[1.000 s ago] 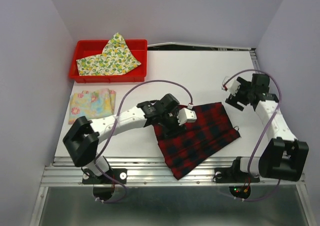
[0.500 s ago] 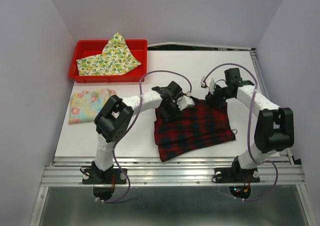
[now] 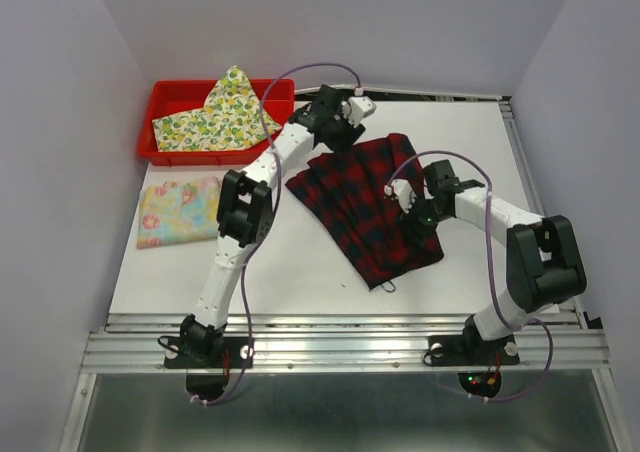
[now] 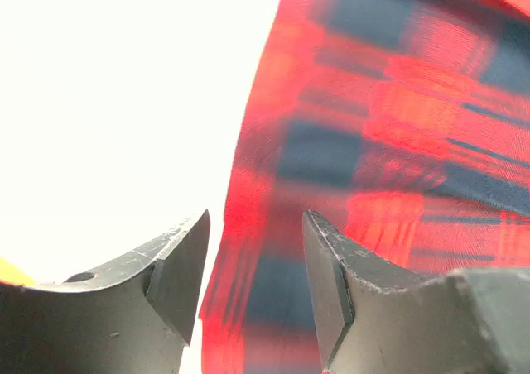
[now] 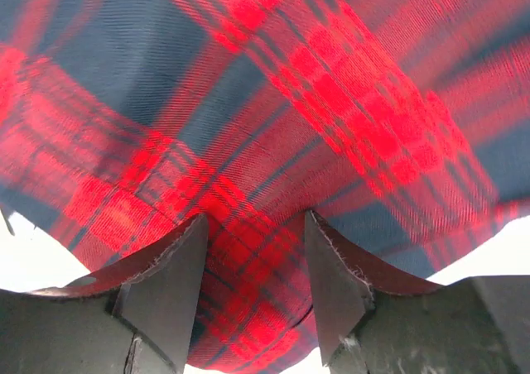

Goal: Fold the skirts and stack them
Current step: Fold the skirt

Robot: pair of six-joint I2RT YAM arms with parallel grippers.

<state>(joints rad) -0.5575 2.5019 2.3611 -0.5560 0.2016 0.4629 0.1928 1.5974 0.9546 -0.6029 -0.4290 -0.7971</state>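
Note:
The red-and-black plaid skirt [image 3: 365, 207] lies spread on the white table, running from the far middle to the near right. My left gripper [image 3: 343, 135] is at the middle of its far edge. In the left wrist view the jaws [image 4: 255, 217] stand apart with the skirt's edge [image 4: 397, 101] between and below them. My right gripper [image 3: 418, 215] presses down on the skirt's right part. Its jaws [image 5: 257, 217] are apart with plaid cloth [image 5: 248, 76] bulging between them. The pastel floral skirt [image 3: 180, 210] lies folded at the left. The lemon-print skirt [image 3: 220, 117] lies in the red tray.
The red tray [image 3: 165, 92] stands at the far left corner of the table. Metal rails [image 3: 350, 324] run along the near edge. Grey walls close in the left, the right and the back. A purple cable loops above each arm.
The plaid skirt has shifted away from the near edge and turned. My left gripper moved far back to the middle of its far edge. My right gripper moved inward and down onto the skirt.

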